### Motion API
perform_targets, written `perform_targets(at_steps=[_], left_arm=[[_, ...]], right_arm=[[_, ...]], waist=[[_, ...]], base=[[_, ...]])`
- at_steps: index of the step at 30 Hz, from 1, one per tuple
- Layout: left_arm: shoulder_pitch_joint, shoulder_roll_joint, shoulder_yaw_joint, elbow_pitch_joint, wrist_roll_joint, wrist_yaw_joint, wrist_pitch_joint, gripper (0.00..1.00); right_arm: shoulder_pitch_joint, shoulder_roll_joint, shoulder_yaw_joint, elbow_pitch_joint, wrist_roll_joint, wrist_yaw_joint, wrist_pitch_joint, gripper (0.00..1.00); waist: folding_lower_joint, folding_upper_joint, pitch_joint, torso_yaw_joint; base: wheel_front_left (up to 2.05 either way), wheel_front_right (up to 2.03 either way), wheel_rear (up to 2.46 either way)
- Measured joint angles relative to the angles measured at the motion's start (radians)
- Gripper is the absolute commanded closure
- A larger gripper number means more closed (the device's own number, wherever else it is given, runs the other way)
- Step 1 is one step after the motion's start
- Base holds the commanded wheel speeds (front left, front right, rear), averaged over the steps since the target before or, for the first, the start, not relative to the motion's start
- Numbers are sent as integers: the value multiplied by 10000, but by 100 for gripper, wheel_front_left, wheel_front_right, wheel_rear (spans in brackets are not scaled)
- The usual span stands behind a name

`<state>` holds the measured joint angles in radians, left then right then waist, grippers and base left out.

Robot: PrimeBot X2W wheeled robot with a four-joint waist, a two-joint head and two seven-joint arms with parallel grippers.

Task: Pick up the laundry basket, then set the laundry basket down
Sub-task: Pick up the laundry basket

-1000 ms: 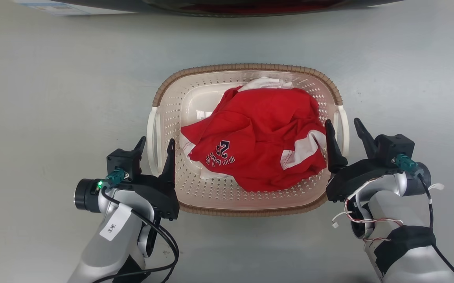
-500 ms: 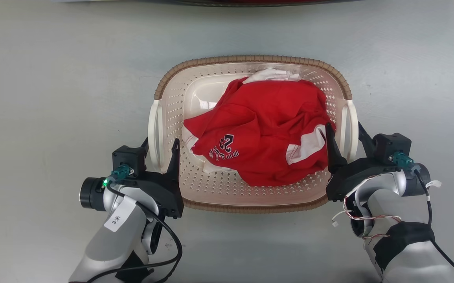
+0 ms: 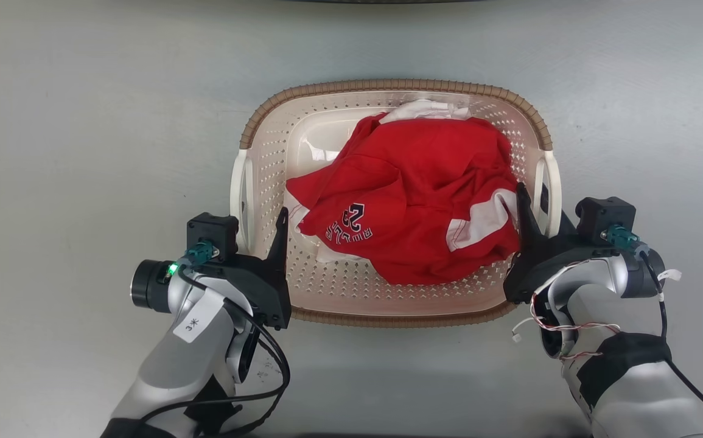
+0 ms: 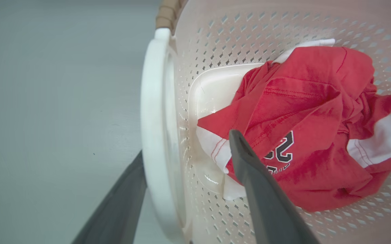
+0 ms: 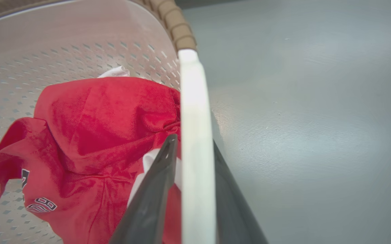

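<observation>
**Grippers bracketing basket handles ahead of two-sided lift**

The basket (image 3: 388,85), heaped with a crumpled red shirt (image 3: 412,201), is sitting squarely between the robot's two arms. It looks to be resting on the grey floor (image 3: 83,152), not yet raised.

The left gripper (image 3: 258,218) is straddling the left handle (image 3: 240,194) with its jaws spread. Its outer finger (image 4: 121,203) is lying along the outside of the white loop. Its inner finger (image 4: 259,189) is reaching down inside the perforated wall, apart from the handle and near the shirt's white hem.

The right gripper (image 3: 537,201) is standing the same way at the right handle (image 5: 195,135), but clenched on it. In the right wrist view both dark fingers are pressing the white bar, one inside the basket beside the shirt and the other outside over the floor.

One gripper is taking each side, most likely because the basket is far too wide for a single gripper. A hold at both ends should also keep it level, so the shirt stays in. Both grippers are meeting the handles at the near ends, toward the robot, rather than at mid-loop.

By this reading the left side is lagging. It needs to be pinching its handle before any lift, or the basket is likely to hang from the right side and tip.
</observation>
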<state>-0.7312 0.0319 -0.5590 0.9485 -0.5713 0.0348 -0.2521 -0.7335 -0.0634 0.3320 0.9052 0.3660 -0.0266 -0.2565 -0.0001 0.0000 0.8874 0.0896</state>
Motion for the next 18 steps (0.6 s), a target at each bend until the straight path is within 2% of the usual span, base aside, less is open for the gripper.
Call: perform_targets(at_steps=[1,2,3,7,18], left_arm=[[-44,-2,-79,27,-6,0,31,51],[-65,0,-188,50,-29,-4,52,83],[-85,2,-280,77,-84,-2,90,100],[-162,240,-428,153,-431,17,142,100],[-242,161,-938,280,-1009,107,138,100]], right_arm=[[-3,-2,23,46,59,-13,0,74],[-10,-8,56,81,90,-40,0,85],[-31,-17,79,109,127,-100,0,100],[-135,-67,205,247,249,-174,-4,100],[-147,-130,510,573,780,-347,2,100]], waist=[[0,1,11,1],[0,0,19,2],[0,0,26,1],[0,-1,34,-1],[1,0,-220,24]], base=[[0,0,0],[0,0,0],[0,0,0],[0,0,0],[0,0,0]])
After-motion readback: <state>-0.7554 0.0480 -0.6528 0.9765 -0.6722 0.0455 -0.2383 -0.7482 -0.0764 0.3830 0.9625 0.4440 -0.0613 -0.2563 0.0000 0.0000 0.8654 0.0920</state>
